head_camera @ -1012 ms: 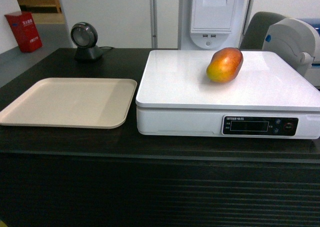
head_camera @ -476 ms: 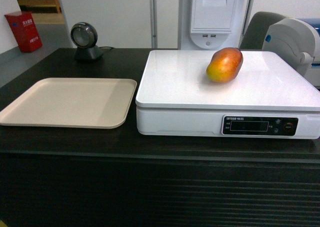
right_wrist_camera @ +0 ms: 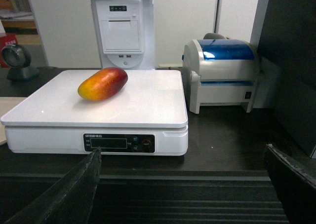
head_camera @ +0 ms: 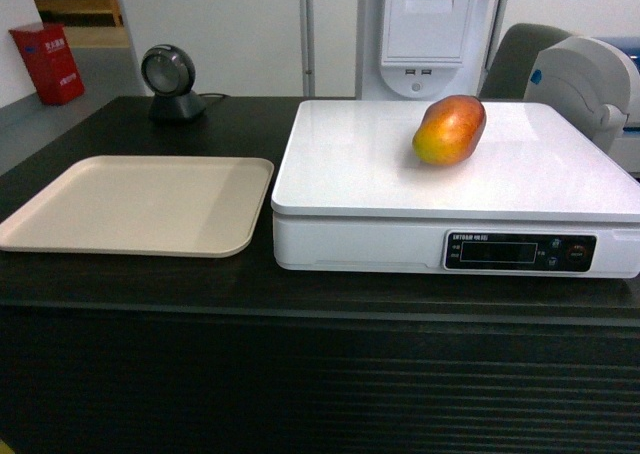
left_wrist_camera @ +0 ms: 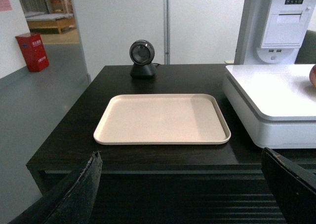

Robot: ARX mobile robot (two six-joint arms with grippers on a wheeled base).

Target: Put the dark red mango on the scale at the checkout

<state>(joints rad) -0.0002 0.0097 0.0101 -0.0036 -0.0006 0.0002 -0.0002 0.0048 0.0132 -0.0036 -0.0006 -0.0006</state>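
mango [right_wrist_camera: 102, 84] resting loose on scale [right_wrist_camera: 148, 103], ahead of both claws | claws spread apart, empty | risk: bench [head_camera: 120, 124] bump rolls it off

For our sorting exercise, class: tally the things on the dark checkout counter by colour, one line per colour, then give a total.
White: 2, glossy flat scale, label printer with blue lid
Beige: 1, rectangular tray
Dark grey: 1, round barcode scanner
Red-orange: 1, oblong mango
Total: 5

Dark red mango [head_camera: 450, 130] lying on white scale [head_camera: 350, 174], checkout [head_camera: 300, 294].
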